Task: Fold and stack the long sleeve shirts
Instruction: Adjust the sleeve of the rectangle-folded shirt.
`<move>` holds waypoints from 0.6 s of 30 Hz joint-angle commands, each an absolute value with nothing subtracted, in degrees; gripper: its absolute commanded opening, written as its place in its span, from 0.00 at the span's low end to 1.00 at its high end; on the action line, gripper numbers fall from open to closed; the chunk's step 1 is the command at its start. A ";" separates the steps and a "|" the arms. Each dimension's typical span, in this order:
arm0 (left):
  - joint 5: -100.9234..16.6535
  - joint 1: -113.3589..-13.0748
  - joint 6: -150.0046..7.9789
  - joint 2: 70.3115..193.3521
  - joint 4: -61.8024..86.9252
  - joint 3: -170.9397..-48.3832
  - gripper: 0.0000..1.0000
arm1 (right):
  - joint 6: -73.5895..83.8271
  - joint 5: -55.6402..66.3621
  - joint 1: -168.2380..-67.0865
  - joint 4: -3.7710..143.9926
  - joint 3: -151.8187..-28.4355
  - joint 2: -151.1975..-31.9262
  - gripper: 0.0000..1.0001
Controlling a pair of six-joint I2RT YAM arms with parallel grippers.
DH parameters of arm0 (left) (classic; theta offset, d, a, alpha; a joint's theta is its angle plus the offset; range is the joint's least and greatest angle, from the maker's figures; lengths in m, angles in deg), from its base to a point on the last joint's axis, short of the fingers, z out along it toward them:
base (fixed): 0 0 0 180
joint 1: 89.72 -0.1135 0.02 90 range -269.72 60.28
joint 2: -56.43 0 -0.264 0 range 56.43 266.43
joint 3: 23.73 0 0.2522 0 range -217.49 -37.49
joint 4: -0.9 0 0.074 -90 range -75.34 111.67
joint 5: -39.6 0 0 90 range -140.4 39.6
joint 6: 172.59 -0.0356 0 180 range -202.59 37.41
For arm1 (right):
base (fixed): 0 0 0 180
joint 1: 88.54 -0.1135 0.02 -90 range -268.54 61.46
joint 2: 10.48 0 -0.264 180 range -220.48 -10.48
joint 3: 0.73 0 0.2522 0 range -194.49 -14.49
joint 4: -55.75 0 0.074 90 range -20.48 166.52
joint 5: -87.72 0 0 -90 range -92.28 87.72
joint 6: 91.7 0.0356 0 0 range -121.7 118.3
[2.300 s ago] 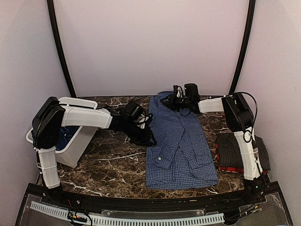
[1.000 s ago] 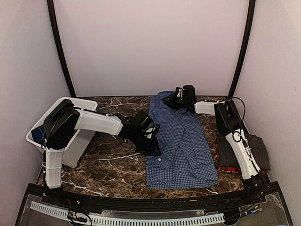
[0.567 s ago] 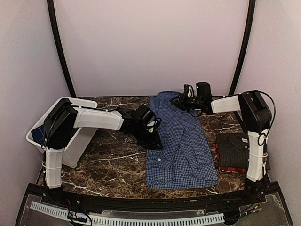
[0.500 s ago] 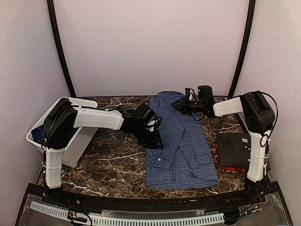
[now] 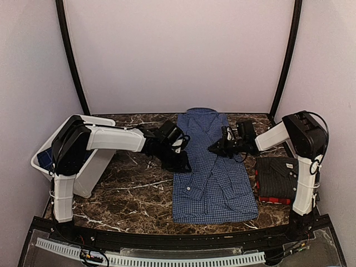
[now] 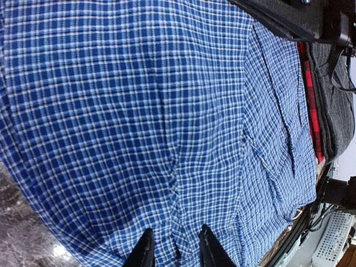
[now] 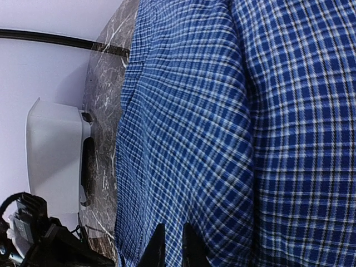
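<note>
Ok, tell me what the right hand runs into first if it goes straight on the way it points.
Most likely the blue check shirt: the right hand points leftward, low over it, and cloth fills its wrist view. If it skims clear, the left hand is next. Depth is unclear.

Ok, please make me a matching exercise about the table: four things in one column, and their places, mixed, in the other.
1 blue check shirt
2 white bin
3 black pinstripe shirt
4 red plaid shirt

a under another shirt, right side
b left edge of table
c lying in the middle
d folded, top of the right stack

Pairs: 1-c, 2-b, 3-d, 4-a
</note>
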State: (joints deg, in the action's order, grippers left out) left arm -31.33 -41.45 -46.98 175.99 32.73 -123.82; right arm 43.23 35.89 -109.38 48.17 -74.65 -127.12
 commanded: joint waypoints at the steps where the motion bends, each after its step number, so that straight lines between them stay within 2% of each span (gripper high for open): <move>1: -35.95 -43.44 -46.85 173.77 33.99 -124.31 0.26 | 39.46 33.29 -108.58 49.67 -73.64 -126.48 0.09; 12: -39.62 -48.20 -46.60 172.01 28.57 -117.26 0.26 | 36.53 32.44 -108.22 52.47 -73.92 -125.08 0.09; 18: -38.16 -49.02 -47.98 174.05 26.71 -118.70 0.27 | 34.09 31.86 -108.31 56.28 -75.46 -121.50 0.18</move>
